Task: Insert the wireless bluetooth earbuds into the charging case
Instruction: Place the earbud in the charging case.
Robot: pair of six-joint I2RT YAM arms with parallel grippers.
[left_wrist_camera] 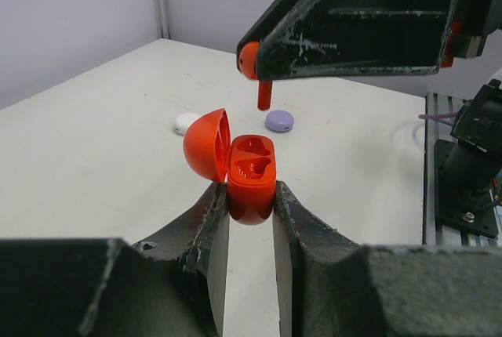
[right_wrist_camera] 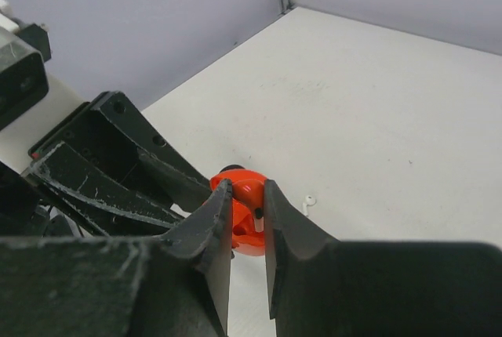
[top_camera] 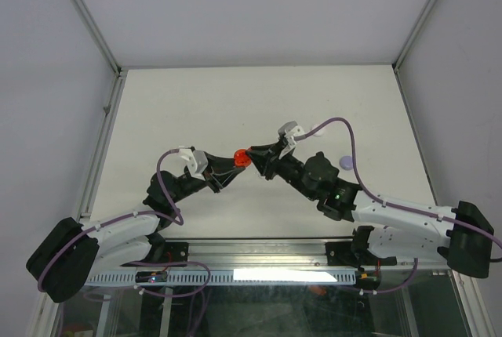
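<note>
Plainly, the main risk is misalignment. The red bud hangs stem-down above the open red case, and I cannot tell whether it sits squarely over a well. A descent from here could land the stem on the rim or against the raised lid, knocking the bud askew or out of the grip. Only its head looks pinched, so it may twist on contact. The case appears to be held off the table, and a hard push might tip it.

The left gripper is clamped on the case's lower half, wells up. The right gripper reaches in from the opposite side, its tips nearly together and nipping the bud. A white bud lies on the table.
</note>
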